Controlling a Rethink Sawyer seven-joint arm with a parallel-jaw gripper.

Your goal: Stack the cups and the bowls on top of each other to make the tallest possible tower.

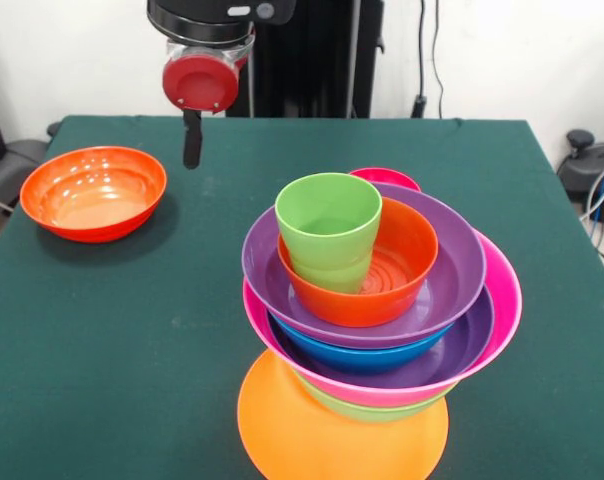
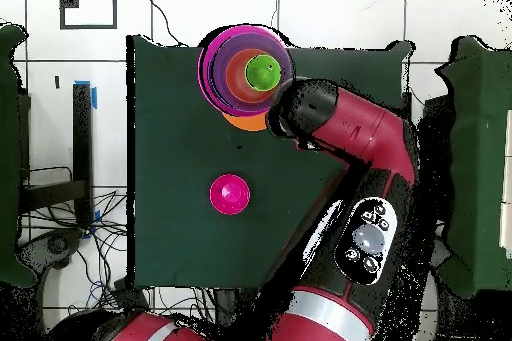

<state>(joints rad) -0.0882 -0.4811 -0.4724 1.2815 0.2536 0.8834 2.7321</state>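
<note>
Standing at lower centre, the multicoloured tower of nested plastic bowls (image 1: 382,320) is topped by the light-green plastic cup (image 1: 328,230). The gripper (image 1: 192,140) is seen at upper left, empty; its opening cannot be told.

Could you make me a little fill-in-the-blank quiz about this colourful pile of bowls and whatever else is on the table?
1. The small light-green plastic cup stands inside a glossy red-orange plastic bowl, which sits in a ______ bowl.
2. The tower rests on a large flat plate coloured ______.
3. Away from the tower, a second red-orange bowl lies on the ______ table cover.
4. The small magenta-red bowl stands ______ the tower.

Missing words: purple; orange; green; apart from
</note>
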